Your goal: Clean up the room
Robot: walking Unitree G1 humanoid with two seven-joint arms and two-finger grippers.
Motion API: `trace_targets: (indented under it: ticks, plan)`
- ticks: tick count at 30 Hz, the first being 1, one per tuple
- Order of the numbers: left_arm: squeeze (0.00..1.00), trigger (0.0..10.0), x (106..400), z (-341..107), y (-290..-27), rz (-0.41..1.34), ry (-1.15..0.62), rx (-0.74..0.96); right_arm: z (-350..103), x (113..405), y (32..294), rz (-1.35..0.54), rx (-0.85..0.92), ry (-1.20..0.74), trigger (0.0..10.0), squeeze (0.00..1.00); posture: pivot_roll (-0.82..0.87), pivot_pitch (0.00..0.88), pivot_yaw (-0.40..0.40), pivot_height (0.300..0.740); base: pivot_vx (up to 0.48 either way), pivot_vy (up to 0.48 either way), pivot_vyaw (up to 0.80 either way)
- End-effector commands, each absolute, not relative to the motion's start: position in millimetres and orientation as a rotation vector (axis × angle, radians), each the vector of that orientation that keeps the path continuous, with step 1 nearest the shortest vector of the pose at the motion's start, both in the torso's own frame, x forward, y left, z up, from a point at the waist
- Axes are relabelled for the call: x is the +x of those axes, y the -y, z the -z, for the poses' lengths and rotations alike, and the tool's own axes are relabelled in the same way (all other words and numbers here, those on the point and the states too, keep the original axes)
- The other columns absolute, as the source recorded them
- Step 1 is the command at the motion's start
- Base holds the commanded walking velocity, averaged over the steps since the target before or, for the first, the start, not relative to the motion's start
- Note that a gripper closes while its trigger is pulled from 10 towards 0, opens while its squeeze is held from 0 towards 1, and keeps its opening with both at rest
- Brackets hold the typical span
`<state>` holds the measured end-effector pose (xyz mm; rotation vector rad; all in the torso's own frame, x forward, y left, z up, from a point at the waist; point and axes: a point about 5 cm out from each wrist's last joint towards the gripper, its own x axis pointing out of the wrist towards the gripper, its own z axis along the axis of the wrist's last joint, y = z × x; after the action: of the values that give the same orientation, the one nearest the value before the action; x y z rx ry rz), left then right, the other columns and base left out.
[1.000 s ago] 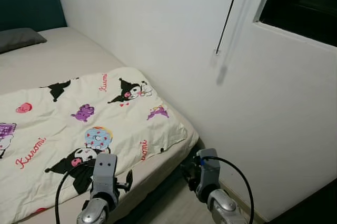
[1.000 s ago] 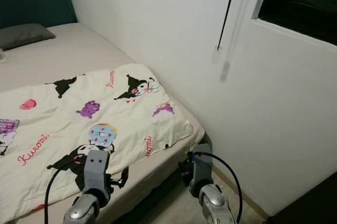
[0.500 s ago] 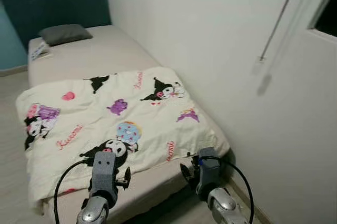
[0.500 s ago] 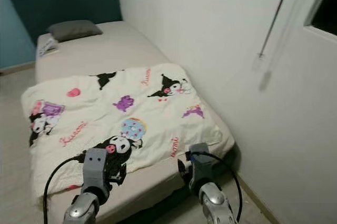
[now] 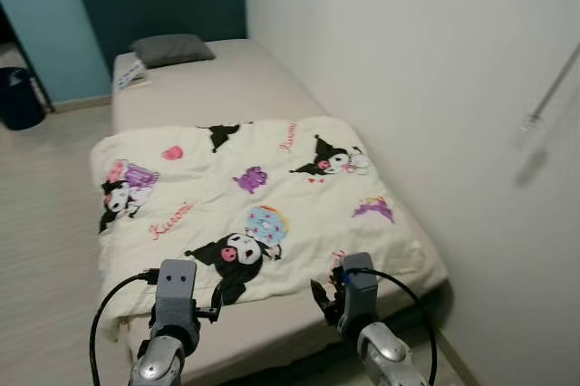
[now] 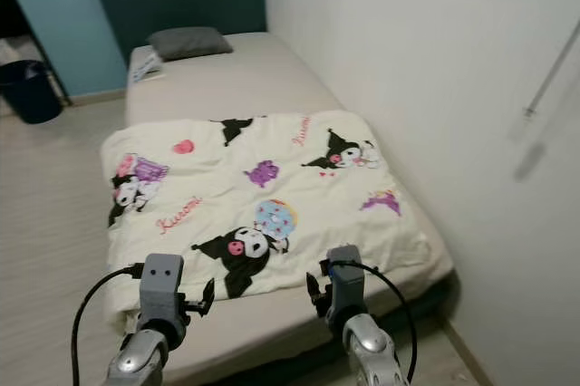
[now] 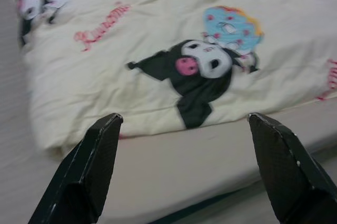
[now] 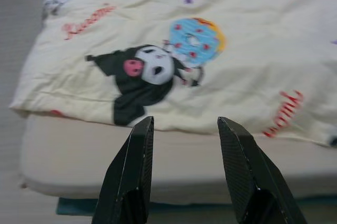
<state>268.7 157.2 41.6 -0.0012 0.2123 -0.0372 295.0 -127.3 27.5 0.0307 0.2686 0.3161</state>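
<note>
A cream blanket printed with cartoon characters lies spread over the foot half of a beige bed. It looks rumpled along its near edge. A grey pillow rests at the head end, with a small white item beside it. Both arms are held low in front of me at the foot of the bed. My left gripper is open wide over the blanket's near edge, holding nothing. My right gripper is open too, also aimed at that edge and holding nothing.
The bed's right side runs along a white wall, where a blind cord hangs. Pale wooden floor lies left of the bed. A dark bin stands at the far left by a blue wall.
The camera has swung left, so the whole bed, the floor and the bin have come into view and the window has left it. Both arms have shifted a little sideways.
</note>
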Motion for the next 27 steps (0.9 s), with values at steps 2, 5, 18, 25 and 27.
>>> trace_targets:
  ticks: [2, 5, 18, 25, 27]
  plan:
    - [0.00, 10.0, 265.1, -36.0, -157.3, 0.045, -0.236, 0.010, -23.3, 292.4, 126.4, -0.314, 0.039, -0.283, 10.0, 0.00, -0.03, 0.113, -0.049, 0.740, 0.000, 0.000, 0.80]
    - [0.00, 10.0, 265.5, -36.2, -156.9, 0.049, -0.237, 0.013, -23.4, 292.6, 126.8, -0.311, 0.041, -0.282, 10.0, 0.00, -0.03, 0.112, -0.047, 0.740, 0.000, 0.000, 0.80]
    - [0.00, 10.0, 267.0, -36.0, -155.6, 0.051, -0.246, 0.004, -22.8, 292.0, 130.1, -0.294, 0.039, -0.279, 10.0, 0.00, -0.03, 0.112, -0.043, 0.740, 0.000, 0.000, 0.78]
    - [0.00, 10.0, 268.2, -35.7, -155.8, 0.046, -0.250, 0.001, -22.1, 292.9, 132.9, -0.266, 0.068, -0.289, 10.0, 0.00, -0.03, 0.109, -0.043, 0.740, 0.000, 0.000, 0.00]
    - [0.00, 10.0, 268.9, -36.0, -155.9, 0.047, -0.248, 0.008, -22.2, 293.1, 132.9, -0.267, 0.067, -0.289, 10.0, 0.00, -0.03, 0.111, -0.042, 0.740, 0.000, 0.000, 0.00]
